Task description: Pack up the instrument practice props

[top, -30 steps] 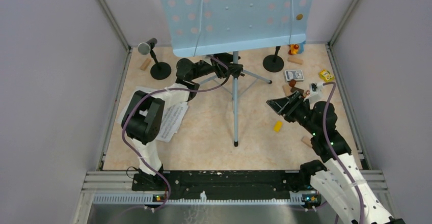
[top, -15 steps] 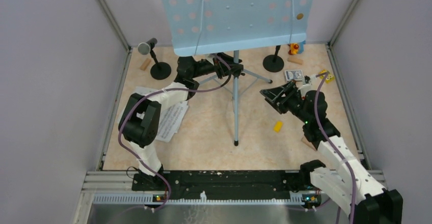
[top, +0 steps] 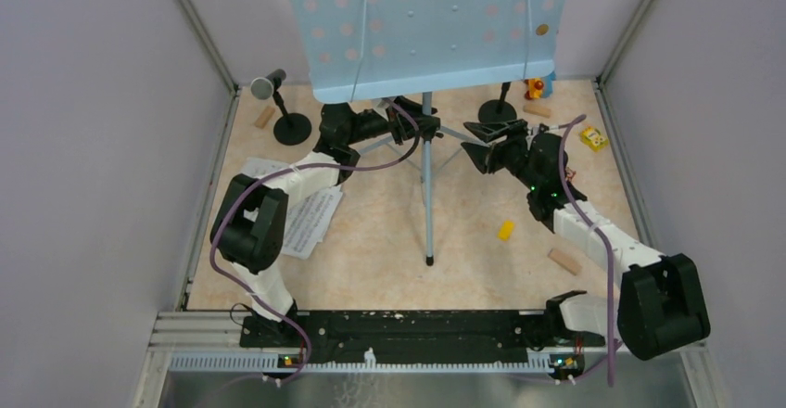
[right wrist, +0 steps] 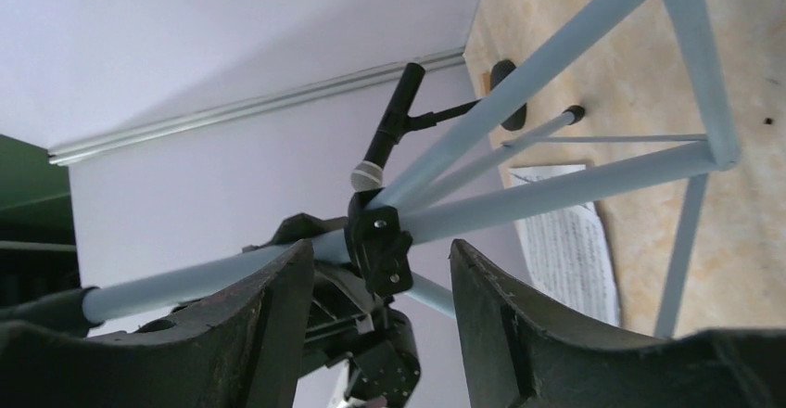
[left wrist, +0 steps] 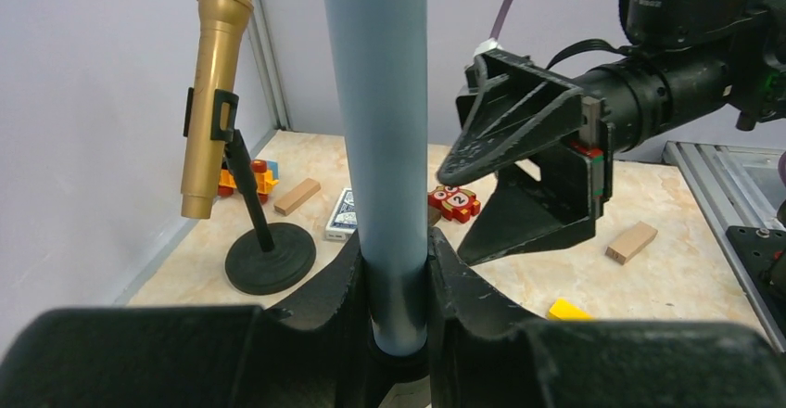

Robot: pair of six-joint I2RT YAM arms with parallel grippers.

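Observation:
The music stand's light blue punched desk (top: 426, 28) rises at the back on a pale pole (top: 427, 162) with grey tripod legs. My left gripper (top: 420, 128) is shut on that pole (left wrist: 382, 130) just above the leg hub. My right gripper (top: 471, 139) hangs open just right of the pole, fingertips toward it; its wrist view frames the black hub (right wrist: 378, 241) beyond the open fingers (right wrist: 278, 320). A gold microphone (left wrist: 215, 83) sits in a black round-based holder (left wrist: 271, 258). A black microphone (top: 269, 83) sits in its own holder (top: 292, 130). White music sheets (top: 310, 218) lie left.
A playing-card box (left wrist: 343, 213), a red toy (left wrist: 454, 202) and wooden blocks (left wrist: 632, 241) lie on the floor right of the pole. A yellow block (top: 505, 230) and a wooden block (top: 564, 260) lie front right. Grey walls close in left, right and back.
My right arm has swung back and left from the toys to just beside the stand's pole. My left gripper has closed on the pole.

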